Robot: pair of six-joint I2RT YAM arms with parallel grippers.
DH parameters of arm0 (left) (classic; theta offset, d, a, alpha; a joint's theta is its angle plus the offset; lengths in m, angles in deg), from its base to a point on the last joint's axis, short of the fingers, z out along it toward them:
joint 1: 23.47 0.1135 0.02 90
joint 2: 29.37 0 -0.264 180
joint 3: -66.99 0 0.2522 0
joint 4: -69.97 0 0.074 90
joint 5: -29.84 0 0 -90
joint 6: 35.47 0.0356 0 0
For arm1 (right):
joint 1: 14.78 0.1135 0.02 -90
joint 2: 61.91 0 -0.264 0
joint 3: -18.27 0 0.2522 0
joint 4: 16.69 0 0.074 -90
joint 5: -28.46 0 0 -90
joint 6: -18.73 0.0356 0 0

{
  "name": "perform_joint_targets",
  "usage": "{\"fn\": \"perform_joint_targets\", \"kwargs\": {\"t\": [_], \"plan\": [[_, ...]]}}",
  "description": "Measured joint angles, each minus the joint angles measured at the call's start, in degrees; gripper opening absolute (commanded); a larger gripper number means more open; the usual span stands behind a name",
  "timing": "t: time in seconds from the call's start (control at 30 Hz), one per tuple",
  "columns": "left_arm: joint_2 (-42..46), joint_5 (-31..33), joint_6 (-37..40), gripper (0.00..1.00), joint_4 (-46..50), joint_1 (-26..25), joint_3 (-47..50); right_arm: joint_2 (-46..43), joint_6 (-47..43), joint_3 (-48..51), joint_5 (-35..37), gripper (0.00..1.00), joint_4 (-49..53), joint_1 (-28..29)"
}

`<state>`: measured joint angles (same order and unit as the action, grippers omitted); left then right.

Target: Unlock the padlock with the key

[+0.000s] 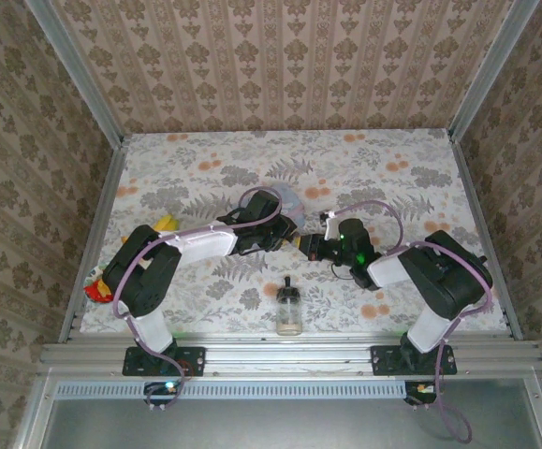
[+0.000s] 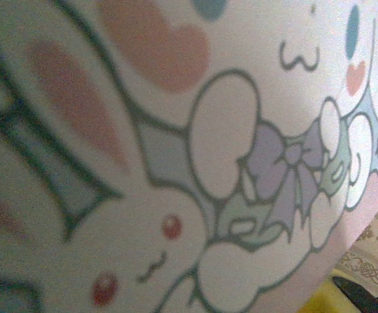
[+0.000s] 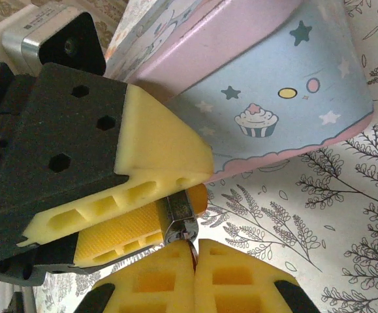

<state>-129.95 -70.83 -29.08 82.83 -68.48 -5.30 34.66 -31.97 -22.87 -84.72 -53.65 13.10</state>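
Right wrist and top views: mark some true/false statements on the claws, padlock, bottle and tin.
1. The left claw grips the padlock. True.
2. The right claw is wide open. False: its pads are pressed together, tips right at the padlock.
3. The bottle stands upright near the front edge. True.
4. The tin lies to the right of the right arm. False: it sits mid-table, just behind the left claw.

left tool (image 3: 187,199) faces right tool (image 3: 194,251) tip to tip, both clamped.
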Motion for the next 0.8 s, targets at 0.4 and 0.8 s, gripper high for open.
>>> {"fn": "perform_joint_targets", "kwargs": {"t": [0.4, 0.8], "plan": [[0.0, 0.3, 0.0, 0.15, 0.0, -0.3, 0.1, -1.5, -1.2, -2.2, 0.7, 0.38, 8.6, -0.3], [0.2, -2.0, 0.0, 0.15, 0.0, -1.5, 0.8, -6.8, -1.6, 1.4, 3.1, 0.5, 12.9, -0.3]]}}
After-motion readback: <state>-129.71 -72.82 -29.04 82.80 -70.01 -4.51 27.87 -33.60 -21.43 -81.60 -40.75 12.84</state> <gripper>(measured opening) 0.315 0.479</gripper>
